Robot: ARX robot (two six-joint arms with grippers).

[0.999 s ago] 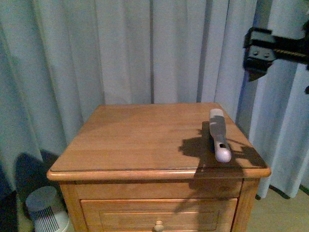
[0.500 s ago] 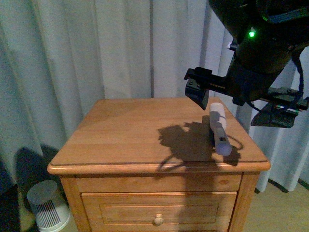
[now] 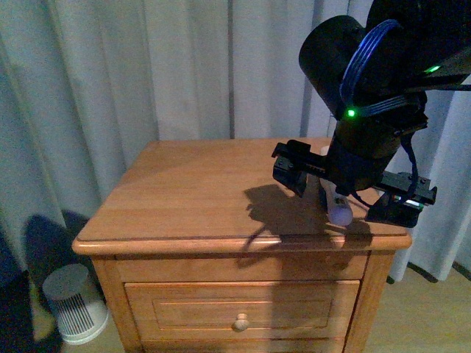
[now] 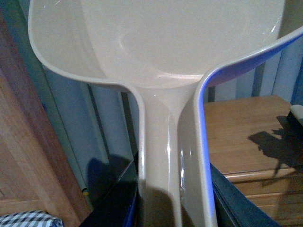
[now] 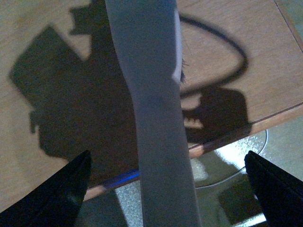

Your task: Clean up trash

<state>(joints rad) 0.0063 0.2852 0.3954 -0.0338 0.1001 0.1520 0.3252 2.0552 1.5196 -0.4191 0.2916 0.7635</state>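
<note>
Two fingers of the right gripper (image 3: 344, 190) stand wide apart, one on each side of the brush (image 3: 339, 213), which lies near the right edge of the wooden nightstand (image 3: 184, 198). The left gripper (image 4: 173, 208) is clamped on the dustpan (image 4: 165, 42) handle. Where the trash lies cannot be told.

Seven kinds of thing, a single one of each.
One wooden counter (image 3: 184, 195), one drawer (image 3: 199, 312) in it with one round knob (image 3: 241, 322), one brush (image 3: 341, 214), one pale dustpan (image 4: 165, 47), one small white ribbed appliance (image 3: 73, 305), and one right gripper (image 3: 344, 193) showing two dark fingers (image 3: 289, 173).
</note>
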